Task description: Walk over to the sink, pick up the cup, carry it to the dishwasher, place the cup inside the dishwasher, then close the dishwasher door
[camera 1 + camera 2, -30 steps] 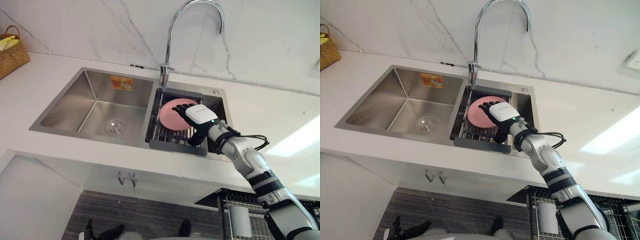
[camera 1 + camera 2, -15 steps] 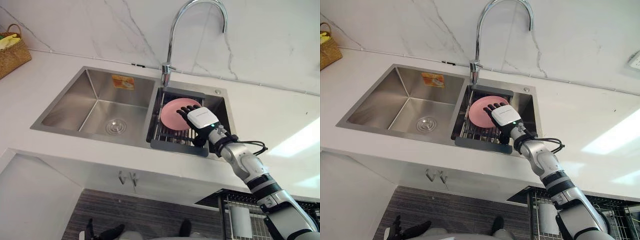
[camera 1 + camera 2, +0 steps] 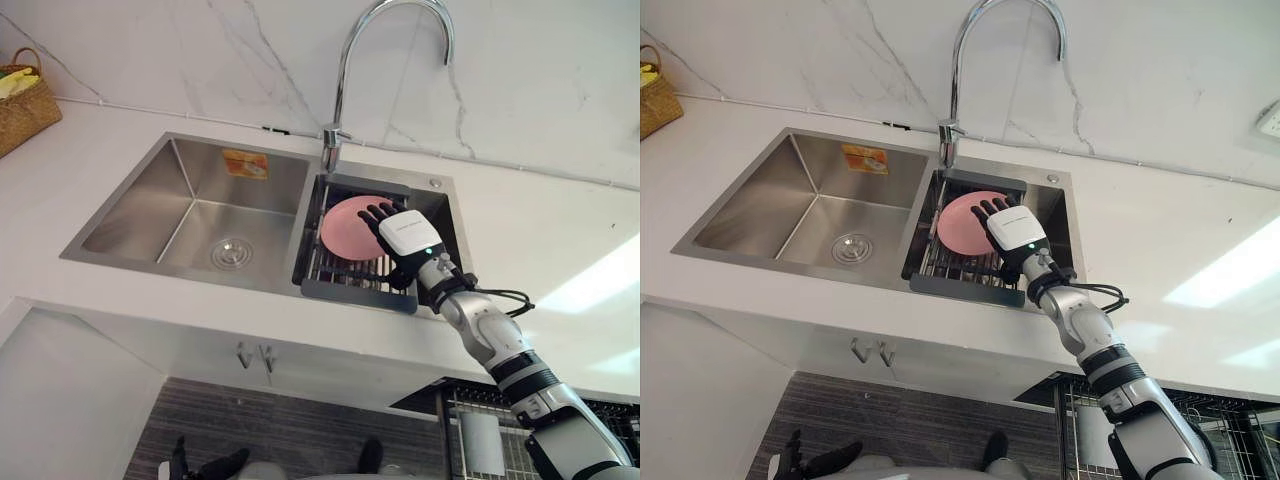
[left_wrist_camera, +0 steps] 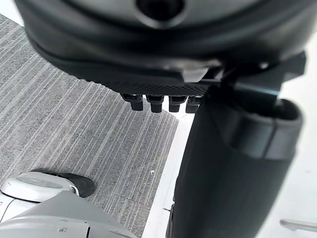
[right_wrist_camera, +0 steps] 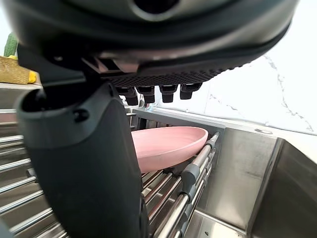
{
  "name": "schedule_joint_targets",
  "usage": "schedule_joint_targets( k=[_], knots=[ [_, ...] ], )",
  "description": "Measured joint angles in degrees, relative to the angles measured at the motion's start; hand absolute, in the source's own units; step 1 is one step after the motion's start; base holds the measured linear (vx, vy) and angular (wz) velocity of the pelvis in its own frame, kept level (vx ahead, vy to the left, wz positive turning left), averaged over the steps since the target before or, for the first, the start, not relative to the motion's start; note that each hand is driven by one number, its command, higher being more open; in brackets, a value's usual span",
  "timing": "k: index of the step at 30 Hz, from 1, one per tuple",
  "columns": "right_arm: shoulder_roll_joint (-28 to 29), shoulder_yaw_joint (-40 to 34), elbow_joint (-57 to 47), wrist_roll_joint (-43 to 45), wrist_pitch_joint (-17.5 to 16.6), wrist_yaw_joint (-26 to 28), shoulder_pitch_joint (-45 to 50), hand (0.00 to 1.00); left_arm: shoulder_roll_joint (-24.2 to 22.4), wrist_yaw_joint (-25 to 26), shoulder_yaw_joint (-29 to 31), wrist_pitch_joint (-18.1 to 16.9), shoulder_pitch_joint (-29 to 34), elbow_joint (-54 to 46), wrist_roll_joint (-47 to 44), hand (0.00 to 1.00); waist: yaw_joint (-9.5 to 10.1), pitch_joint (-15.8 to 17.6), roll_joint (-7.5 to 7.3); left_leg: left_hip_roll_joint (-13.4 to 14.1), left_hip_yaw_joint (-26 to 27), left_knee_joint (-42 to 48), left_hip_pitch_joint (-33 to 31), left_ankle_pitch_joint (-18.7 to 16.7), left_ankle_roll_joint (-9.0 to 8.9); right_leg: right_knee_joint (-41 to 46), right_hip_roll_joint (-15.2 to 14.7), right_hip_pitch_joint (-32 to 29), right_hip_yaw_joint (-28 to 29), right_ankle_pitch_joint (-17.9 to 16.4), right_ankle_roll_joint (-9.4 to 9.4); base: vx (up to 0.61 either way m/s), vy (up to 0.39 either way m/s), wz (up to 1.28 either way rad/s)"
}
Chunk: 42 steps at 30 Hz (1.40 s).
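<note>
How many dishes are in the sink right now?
1: a pink dish on the rack in the right basin, partly covered by the right hand; the hand may hide more.

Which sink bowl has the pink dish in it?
The smaller bowl on the right, below the tap. The pink dish lies on a metal rack there, by the right hand. The bigger left bowl shows a drain, no dish.

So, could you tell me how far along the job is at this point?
Done: the robot stands at the sink. In hand: the right robot hand hovers open over the pink dish on the rack, gripping nothing; the left robot hand hangs idle. Remaining: grasp, carry, load the dishwasher, close its door.
</note>
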Motion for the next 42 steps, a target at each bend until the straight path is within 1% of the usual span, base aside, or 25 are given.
schedule_joint_targets(
  k=[8, 9, 12, 15, 18, 20, 22, 26, 27, 29, 30, 35, 42],
  knots=[
    [0.73, 0.08, 1.02, 0.01, 0.78, -0.86, 0.0, 1.0, -0.03, 0.03, -0.06, 0.0, 0.0, 0.01, 0.0, 1.0, 0.11, 0.11, 0.17, -0.01, 0.01, 0.01, 0.03, 0.0, 0.0, 0.0, -0.01, 0.01, 0.01, 0.0, 0.0, 0.0, 0.0, 0.0],
    [0.8, 0.08, 1.12, 0.01, 0.79, -0.86, 0.0, 0.0, -0.03, 0.03, -0.06, 0.0, 0.0, 0.01, 0.0, 1.0, 0.12, 0.11, 0.17, -0.01, 0.01, 0.01, 0.03, 0.0, 0.0, 0.0, -0.01, 0.02, 0.0, 0.0, 0.0, 0.0, 0.0, 0.0],
    [1.26, 0.17, 1.82, 0.01, 0.82, -0.93, -0.01, 0.0, -0.04, 0.05, -0.06, 0.0, 0.0, 0.0, 0.0, 1.0, 0.16, 0.12, 0.19, -0.01, 0.01, 0.04, 0.03, 0.0, 0.0, 0.0, -0.01, 0.03, 0.0, 0.0, 0.0, 0.0, 0.0, 0.0],
    [1.27, 0.56, 2.48, -0.05, 0.82, -2.13, -0.01, 0.0, -0.06, 0.25, -0.07, 0.0, 0.01, 0.01, 0.0, 1.0, 0.22, 0.14, 0.21, 0.0, 0.0, 0.05, 0.0, 0.0, 0.0, -0.01, -0.01, 0.08, 0.0, 0.0, 0.0, 0.0, 0.0, 0.0],
    [1.27, 1.18, 3.24, -0.76, 0.59, -5.2, 0.0, 0.0, -0.22, 1.12, -0.08, 0.0, 0.0, 0.01, 0.01, 1.0, 0.28, 0.24, 0.38, 0.01, 0.0, 0.05, -0.02, 0.0, 0.0, -0.01, -0.01, 0.07, -0.01, 0.0, 0.0, 0.0, 0.0, 0.0],
    [1.27, 1.17, 3.36, -1.78, 0.42, -8.5, -0.01, 0.0, -0.25, 1.23, -0.08, -0.02, 0.01, 0.01, 0.02, 1.0, 0.35, 0.29, 0.43, 0.01, -0.05, 0.04, -0.02, 0.0, 0.0, -0.01, -0.01, 0.04, -0.07, 0.0, 0.0, 0.0, 0.0, 0.0],
    [1.01, 1.66, 3.36, -2.9, 0.0, -10.63, -0.01, 0.0, -0.26, 1.45, -0.08, -0.06, 0.03, 0.02, 0.02, 1.0, 0.35, 0.32, 0.46, 0.01, -0.05, 0.04, -0.03, 0.0, 0.0, -0.01, -0.01, 0.04, -0.07, 0.0, 0.0, 0.0, 0.0, 0.0],
    [0.89, 2.85, 4.53, -3.89, -0.21, -13.1, -0.01, 0.0, -0.52, 2.55, -0.12, -0.77, -0.04, 0.02, 0.08, 1.0, 0.7, 0.57, 0.73, 0.0, -0.12, 0.06, -0.14, 0.03, 0.01, -0.01, -0.02, 0.03, -0.13, 0.0, 0.0, 0.0, 0.0, 0.01],
    [0.82, 2.56, 5.09, -3.86, 0.75, -14.66, -0.01, 0.0, -0.74, 3.17, -0.11, -0.9, 0.15, 0.02, 0.08, 1.0, 0.88, 0.73, 0.93, -0.01, -0.28, 0.06, -0.23, 0.06, 0.01, -0.01, -0.03, -0.03, -0.28, 0.0, 0.0, 0.0, 0.0, 0.04],
    [0.63, 2.32, 5.12, -3.81, 1.1, -15.15, 0.0, 0.0, -0.84, 3.53, -0.07, -0.92, 0.41, 0.02, 0.08, 1.0, 0.84, 0.78, 1.01, 0.0, -0.37, 0.07, -0.35, 0.08, -0.01, 0.0, -0.03, -0.13, -0.35, 0.0, 0.0, 0.0, 0.0, 0.02],
    [0.19, 2.17, 5.2, -3.73, 1.59, -16.35, -0.01, 0.0, -0.91, 3.62, -0.07, -0.95, 0.69, 0.03, 0.08, 1.0, 0.82, 0.85, 1.11, -0.01, -0.42, 0.07, -0.4, 0.1, -0.03, 0.0, -0.03, -0.17, -0.4, 0.0, 0.0, 0.0, 0.0, 0.0],
    [0.12, 2.05, 5.19, -2.58, 2.3, -18.86, -0.16, 0.0, -0.96, 3.66, -0.08, -1.45, 0.76, 0.03, 0.11, 1.0, 0.81, 0.87, 1.13, -0.11, -0.53, 0.13, -0.41, 0.11, -0.03, 0.0, -0.12, -0.09, -0.46, 0.01, 0.0, 0.0, 0.0, 0.0],
    [0.12, 1.48, 5.09, 0.48, 2.41, -19.2, -0.42, 0.0, -0.99, 3.74, -0.08, -1.55, 1.22, 0.03, 0.1, 1.0, 0.81, 0.9, 1.19, -0.16, -0.59, 0.24, -0.45, 0.13, 0.01, -0.01, -0.18, -0.05, -0.47, 0.01, 0.0, 0.0, 0.0, 0.0]
  ],
)
